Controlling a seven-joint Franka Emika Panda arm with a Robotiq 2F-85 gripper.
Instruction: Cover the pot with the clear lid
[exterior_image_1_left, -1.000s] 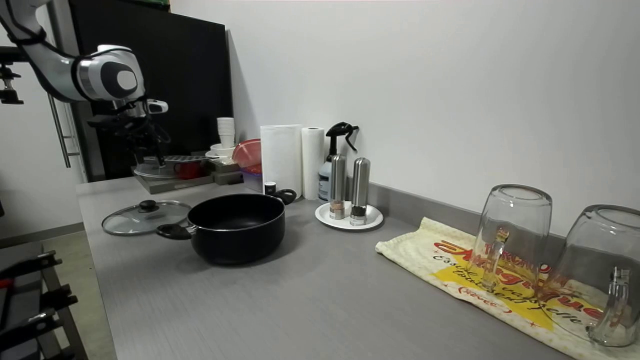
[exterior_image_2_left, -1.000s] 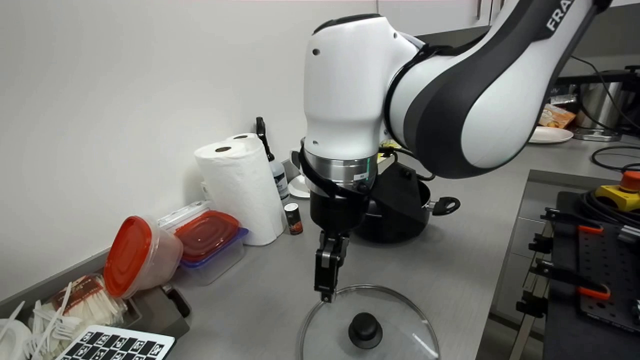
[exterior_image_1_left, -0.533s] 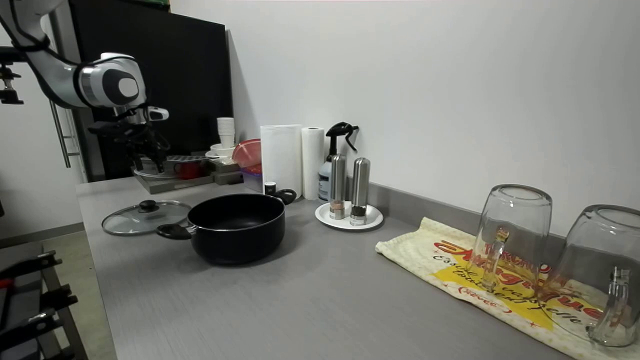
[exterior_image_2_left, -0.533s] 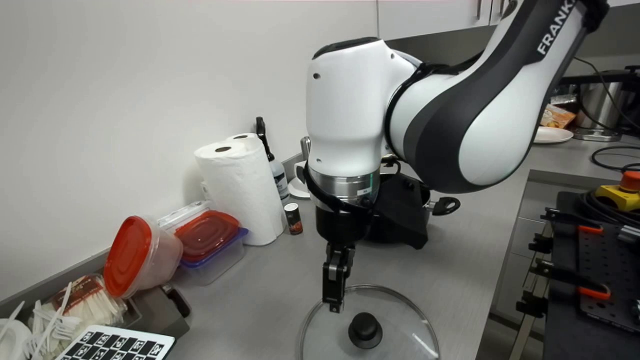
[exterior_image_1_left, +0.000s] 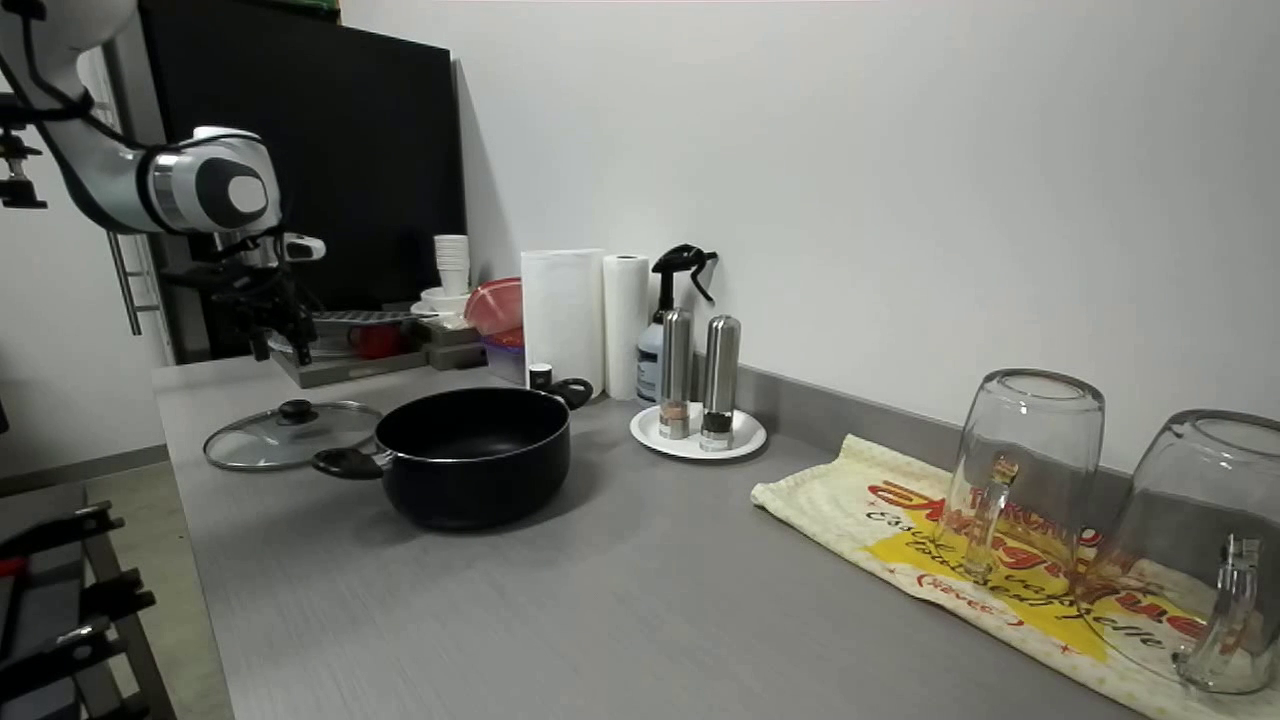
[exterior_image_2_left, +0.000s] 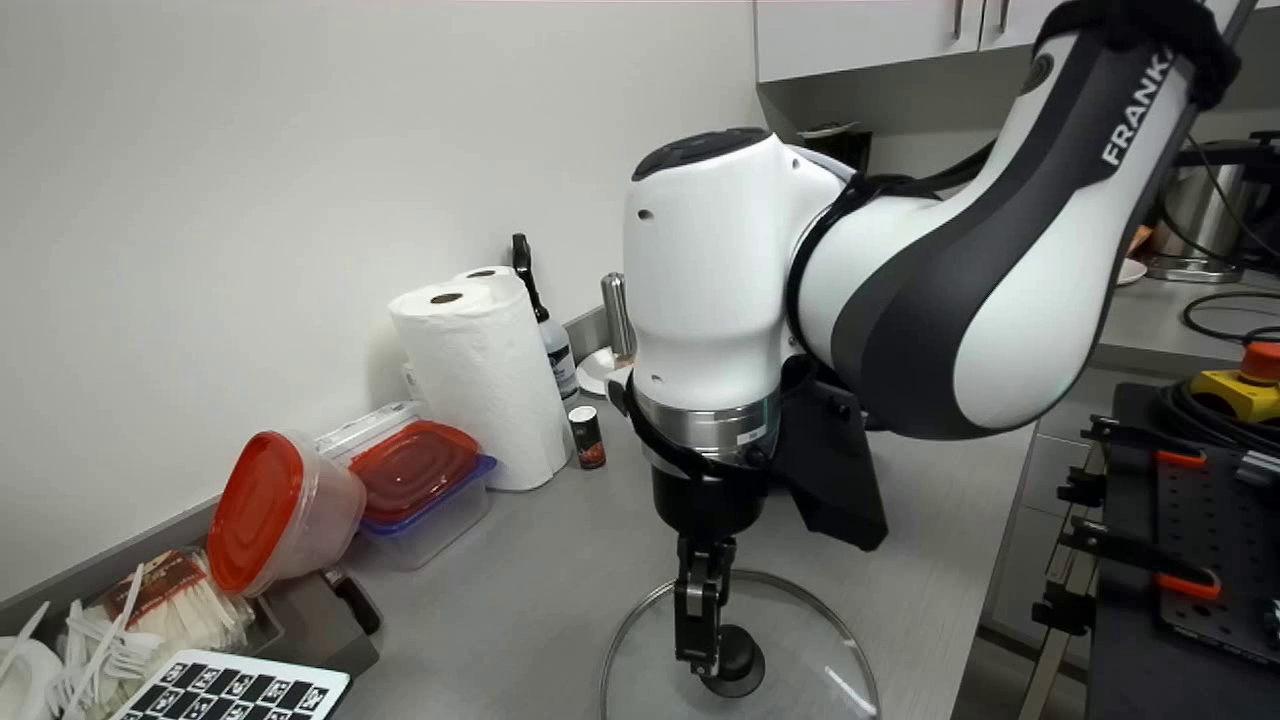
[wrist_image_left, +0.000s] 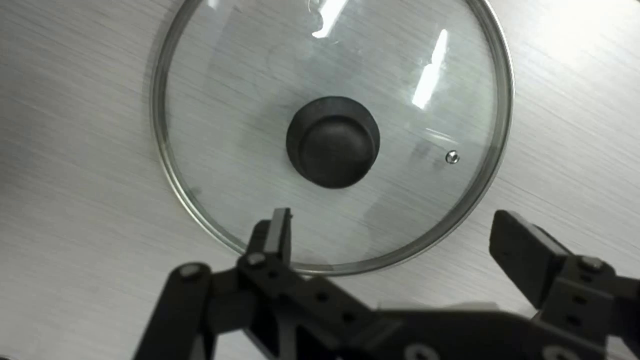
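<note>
The black pot stands uncovered on the grey counter in an exterior view; in another exterior view the arm hides almost all of it. The clear lid lies flat on the counter beside the pot, its dark knob upward. The lid also shows in an exterior view and fills much of the wrist view. My gripper is open and empty, pointing down above the counter near the lid. In the wrist view the fingers are spread wide, and the knob lies ahead of them, not between them.
Paper towel rolls, a spray bottle and a white plate with two steel mills stand along the wall. Upturned glasses rest on a cloth. Food containers and a checkered board are near the lid's side.
My gripper has come down lower. In an exterior view it has also shifted a little right, now overlapping the knob in the picture. The lid and pot have not moved.
</note>
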